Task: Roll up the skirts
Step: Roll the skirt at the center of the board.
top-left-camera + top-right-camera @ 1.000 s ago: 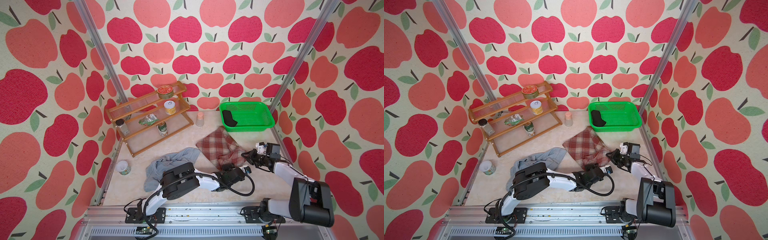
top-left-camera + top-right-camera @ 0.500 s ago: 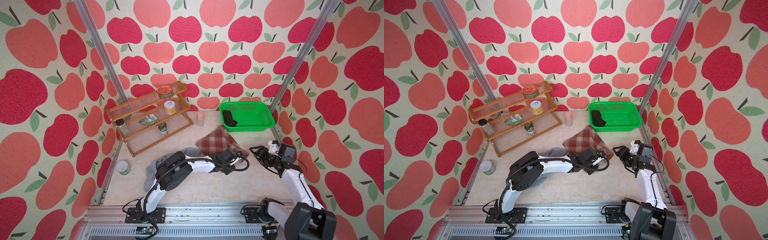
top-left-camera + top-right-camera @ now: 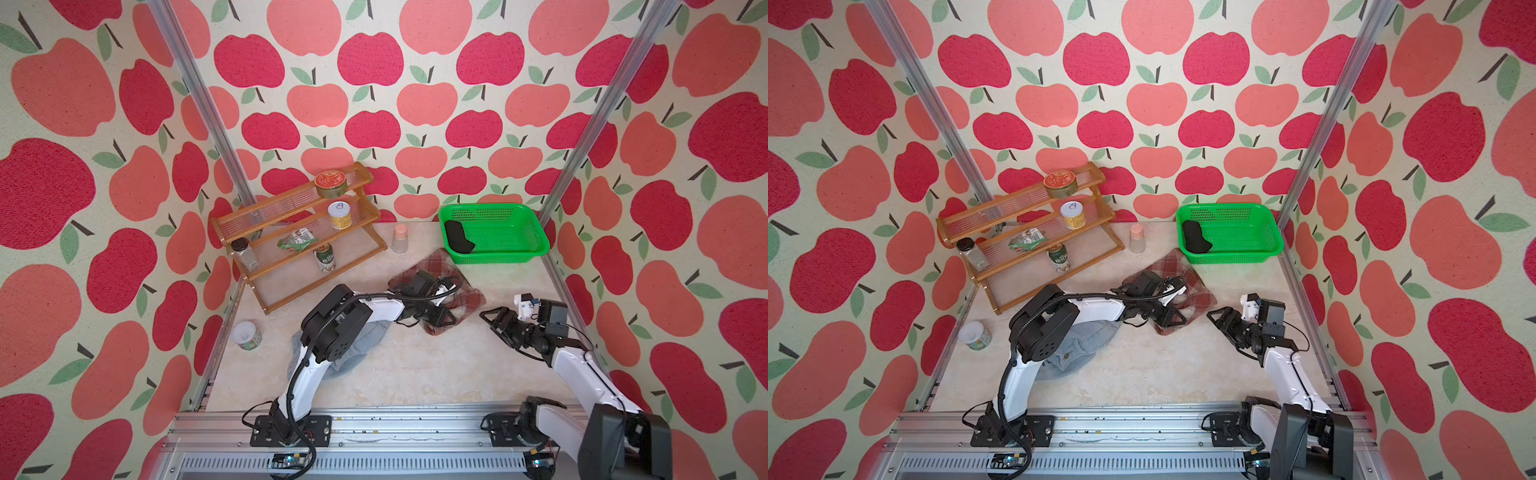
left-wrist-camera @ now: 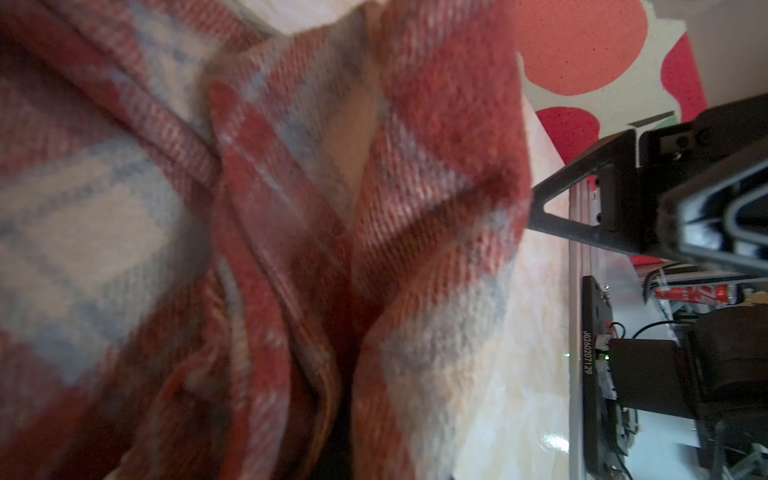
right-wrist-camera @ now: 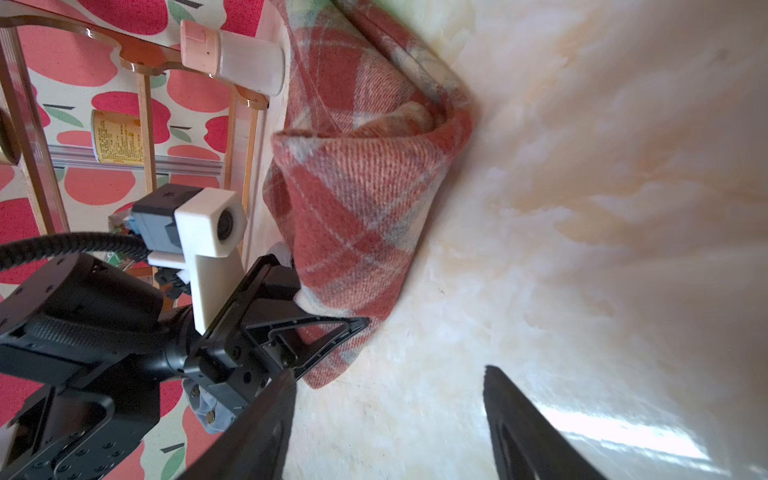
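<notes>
Cream table (image 3: 436,374), plaid skirt (image 3: 471,297), denim skirt (image 3: 1088,340), green basket (image 3: 490,259), wooden rack (image 3: 286,199), pink-capped bottle (image 3: 400,239), tin (image 3: 246,336)

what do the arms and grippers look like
Left arm and right arm: white links, black joint housings. A black ribbed cable runs along the left. Left gripper and right gripper: black, triangular cut-out fingers; each has a white camera mount.

1. Wooden stepped shelf (image 3: 270,203) at the back left of the desk (image 3: 436,374), against apple wallpaper (image 3: 370,58).
2. Top step: red-lidded tin (image 3: 331,185). Next step down: yellow can (image 3: 340,215), upright.
3. Same step: black-capped jar (image 3: 244,252), green packet (image 3: 297,242). Lower down: green can (image 3: 324,258).
4. Pink-capped bottle (image 3: 400,238) upright on the desk, between shelf and basket.
5. Green mesh basket (image 3: 484,206) at back right.
6. White-lidded tub (image 3: 246,336) near the desk's left edge, in front of the shelf.
</notes>
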